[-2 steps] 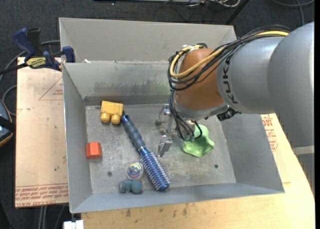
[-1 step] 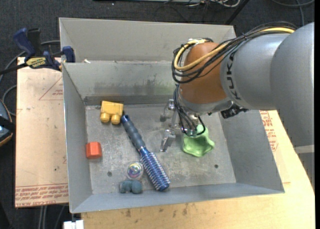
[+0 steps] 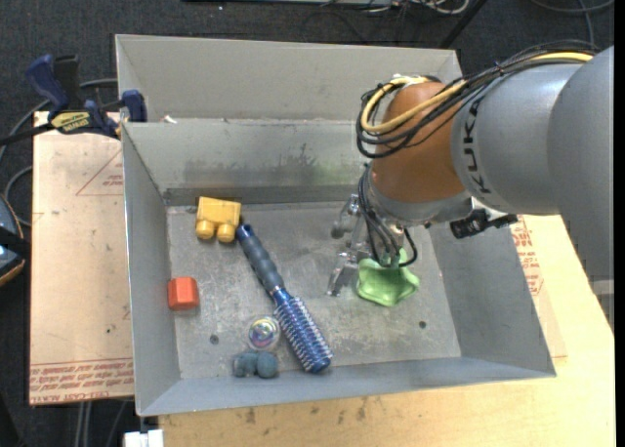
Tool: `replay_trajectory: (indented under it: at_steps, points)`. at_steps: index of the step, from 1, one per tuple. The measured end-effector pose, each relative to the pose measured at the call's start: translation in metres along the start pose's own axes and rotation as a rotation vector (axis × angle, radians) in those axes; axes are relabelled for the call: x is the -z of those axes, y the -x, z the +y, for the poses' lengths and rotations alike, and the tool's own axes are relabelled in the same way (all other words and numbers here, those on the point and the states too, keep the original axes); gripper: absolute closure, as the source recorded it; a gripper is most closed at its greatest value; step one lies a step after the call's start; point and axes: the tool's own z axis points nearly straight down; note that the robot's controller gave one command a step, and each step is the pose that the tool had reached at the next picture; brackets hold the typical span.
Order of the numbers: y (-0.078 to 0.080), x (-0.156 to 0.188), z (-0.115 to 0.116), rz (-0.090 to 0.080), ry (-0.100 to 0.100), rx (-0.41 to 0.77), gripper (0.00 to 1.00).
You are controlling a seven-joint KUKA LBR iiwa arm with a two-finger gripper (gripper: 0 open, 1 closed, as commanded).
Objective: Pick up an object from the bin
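My gripper (image 3: 356, 258) hangs low over the right middle of the bin, its metal fingers spread apart with nothing between them. A translucent green soft piece (image 3: 388, 282) lies on the floor just right of and partly under the fingers. A blue hairbrush (image 3: 283, 304) lies diagonally to the left of the gripper, its bristle head pointing to the bin's front.
A yellow block (image 3: 217, 219) sits at the back left. An orange-red cube (image 3: 182, 293) lies by the left wall. A shiny round piece (image 3: 262, 334) and a small grey-blue lump (image 3: 254, 365) rest near the front. The arm's orange cover and cables hang above the gripper.
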Motion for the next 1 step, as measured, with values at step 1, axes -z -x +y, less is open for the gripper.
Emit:
replay_trajectory:
  at_steps: [1]
  points:
    - [-0.0165, -0.0334, -0.0339, -0.008, 0.009, -0.18, 0.0]
